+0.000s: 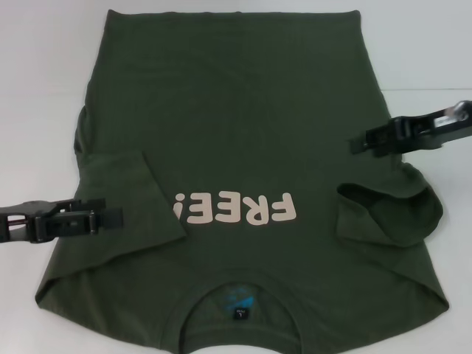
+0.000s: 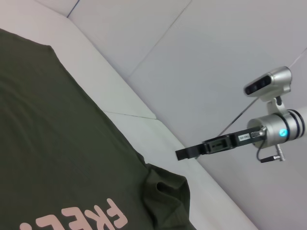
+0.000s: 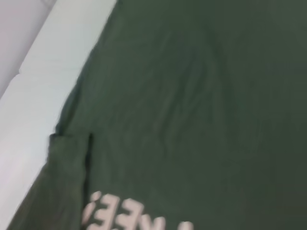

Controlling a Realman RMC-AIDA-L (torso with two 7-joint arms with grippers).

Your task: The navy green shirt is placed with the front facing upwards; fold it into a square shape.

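Here, navy green shirt [image 1: 243, 140] front up, sleeves folded inward, both grippers' jaws together.

- A flat white table surface [image 1: 44, 81] fills the head view around the work area, bare along the far edge and down both sides.
- A thin darker seam line [image 1: 435, 90] runs across the white surface at the far right of the head view.
- In the left wrist view, the same pale surface [image 2: 144, 129] shows as a long white strip.
- Beyond that strip lies a light grey floor [image 2: 192, 57], crossed by thin dark joint lines.
- The right wrist view shows a white band of the tabletop [image 3: 33, 96], with a greyer area at its outer corner.
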